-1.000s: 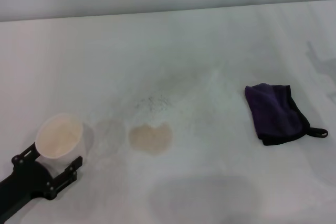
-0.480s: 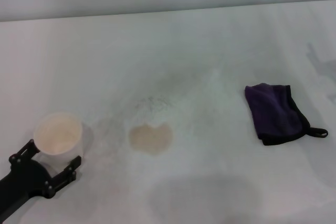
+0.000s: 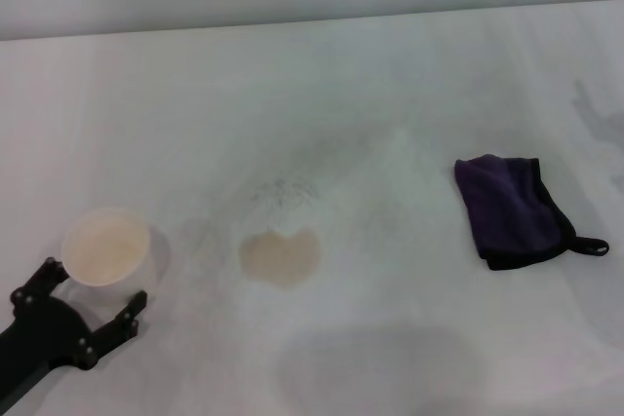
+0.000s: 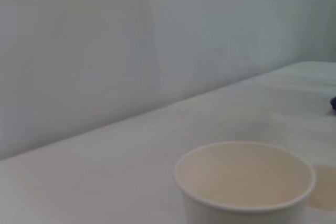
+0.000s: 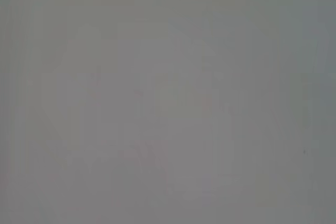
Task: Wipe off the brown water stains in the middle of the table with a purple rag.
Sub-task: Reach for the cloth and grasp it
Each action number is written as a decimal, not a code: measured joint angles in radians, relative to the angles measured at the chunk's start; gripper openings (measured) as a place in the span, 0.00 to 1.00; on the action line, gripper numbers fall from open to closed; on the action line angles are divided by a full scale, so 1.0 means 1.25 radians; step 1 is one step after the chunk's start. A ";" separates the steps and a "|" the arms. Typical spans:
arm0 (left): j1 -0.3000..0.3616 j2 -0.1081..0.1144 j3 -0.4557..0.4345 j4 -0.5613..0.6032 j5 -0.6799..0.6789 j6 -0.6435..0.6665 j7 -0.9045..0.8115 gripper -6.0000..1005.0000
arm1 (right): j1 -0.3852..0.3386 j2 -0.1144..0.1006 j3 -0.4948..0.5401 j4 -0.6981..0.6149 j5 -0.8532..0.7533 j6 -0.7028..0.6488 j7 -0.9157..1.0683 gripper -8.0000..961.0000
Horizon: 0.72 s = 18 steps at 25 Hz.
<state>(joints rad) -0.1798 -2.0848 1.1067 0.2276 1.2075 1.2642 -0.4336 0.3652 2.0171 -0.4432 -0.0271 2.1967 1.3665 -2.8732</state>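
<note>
In the head view, the rag [image 3: 514, 211] lies flat at the table's [image 3: 390, 75] right, long axis running from far-left to near-right, its loop pointing right. The stain [image 3: 280, 256] sits mid-table, lobes facing away. The left gripper [image 3: 90, 306], fingers spread, stands just short of the cup [image 3: 105, 247].

The left wrist view adds the cup's [image 4: 245, 182] empty inside and the stain's edge [image 4: 323, 192].

The right wrist view shows plain grey; that gripper is unseen.
</note>
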 joint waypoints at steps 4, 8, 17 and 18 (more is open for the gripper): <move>0.039 -0.001 0.002 -0.011 -0.054 0.047 0.061 0.89 | 0.006 -0.001 -0.003 -0.001 0.000 -0.014 0.000 0.89; 0.065 0.000 0.002 -0.019 -0.094 0.092 0.096 0.89 | 0.006 -0.002 -0.008 -0.001 0.000 -0.017 0.001 0.89; 0.065 0.005 -0.003 -0.089 -0.227 0.080 0.113 0.89 | 0.003 -0.004 -0.115 -0.037 0.000 -0.022 0.080 0.89; 0.067 0.004 -0.003 -0.090 -0.246 0.082 0.120 0.89 | 0.005 -0.004 -0.120 -0.040 0.000 -0.028 0.101 0.89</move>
<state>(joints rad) -0.0964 -2.0793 1.1029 0.1148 0.8995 1.3663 -0.2837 0.3708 2.0115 -0.5932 -0.0776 2.1965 1.3318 -2.7469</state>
